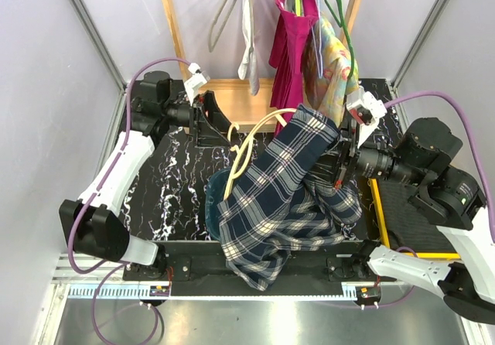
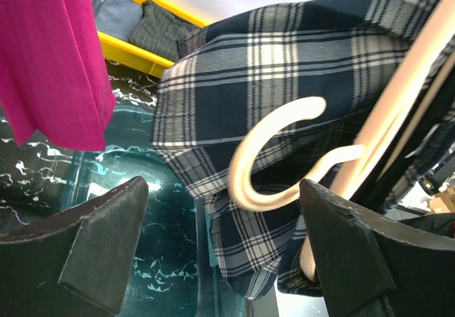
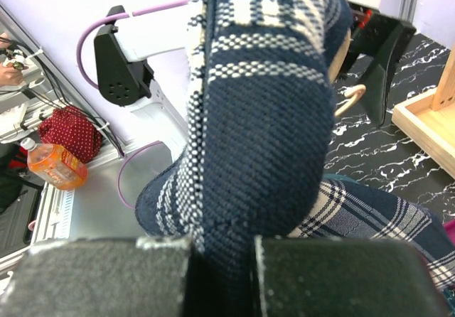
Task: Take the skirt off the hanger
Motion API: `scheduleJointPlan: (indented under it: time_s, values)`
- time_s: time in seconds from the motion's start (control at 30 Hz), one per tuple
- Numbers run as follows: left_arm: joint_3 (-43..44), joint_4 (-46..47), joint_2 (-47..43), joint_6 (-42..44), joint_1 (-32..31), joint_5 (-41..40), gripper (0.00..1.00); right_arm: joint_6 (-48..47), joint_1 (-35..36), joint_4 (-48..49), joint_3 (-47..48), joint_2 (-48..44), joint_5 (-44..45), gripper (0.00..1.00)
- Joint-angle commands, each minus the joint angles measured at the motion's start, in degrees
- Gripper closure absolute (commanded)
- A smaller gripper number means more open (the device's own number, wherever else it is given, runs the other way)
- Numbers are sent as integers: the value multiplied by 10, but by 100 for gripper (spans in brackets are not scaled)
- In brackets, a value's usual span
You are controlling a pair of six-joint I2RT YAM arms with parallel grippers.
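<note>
Over at the right gripper (image 3: pixel 222 254): clamped shut on a thick fold of the plaid skirt (image 3: pixel 263 118), pinched hard between both pads, with cloth standing straight up out of the jaws and spilling down beyond them. Reaching in from the right side, wrist turned inward, forearm high over the black marbled table (image 1: pixel 166 190). Now to the left gripper (image 2: pixel 224 189): spread wide, gripping nothing. Held out from a raised, bent elbow and pointed across toward the other hand. Just ahead of those open fingers, and framed between them in the wrist view, the cream hook of the hanger (image 2: pixel 274 153), untouched on either side. Behind the hook and past the fingertips, more of the skirt, draped over the hanger's pale bar and trailing down off the near edge of the table. Off to one side of the left fingers, a magenta garment (image 2: pixel 50 54) hanging free. Farther beyond it, a yellow bin (image 2: pixel 131 47) with folded dark cloth inside. Bunched tightest at the right hand, fanned out broad and loose in front of the left.
</note>
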Motion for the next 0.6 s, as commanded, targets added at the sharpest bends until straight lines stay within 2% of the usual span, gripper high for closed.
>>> scheduleJointPlan:
  time_s: [0.0,0.2,0.4,0.5,0.53,0.57]
  values:
    - [35,-22,6,22,-27,122,10,4,1,48,44,-2,-8,100]
    - [75,-24,-1,2,-69,122,10,-10,1,57,49,13,-8,100]
    - [149,-26,-1,-29,-82,122,10,-24,1,72,40,26,-11,100]
    - [167,-25,-3,-55,-82,122,15,-41,1,74,40,23,4,100]
    - [170,-25,-4,-64,-81,122,20,-45,1,73,39,20,15,100]
    - [172,-25,-4,-67,-77,123,31,-47,1,73,35,18,20,100]
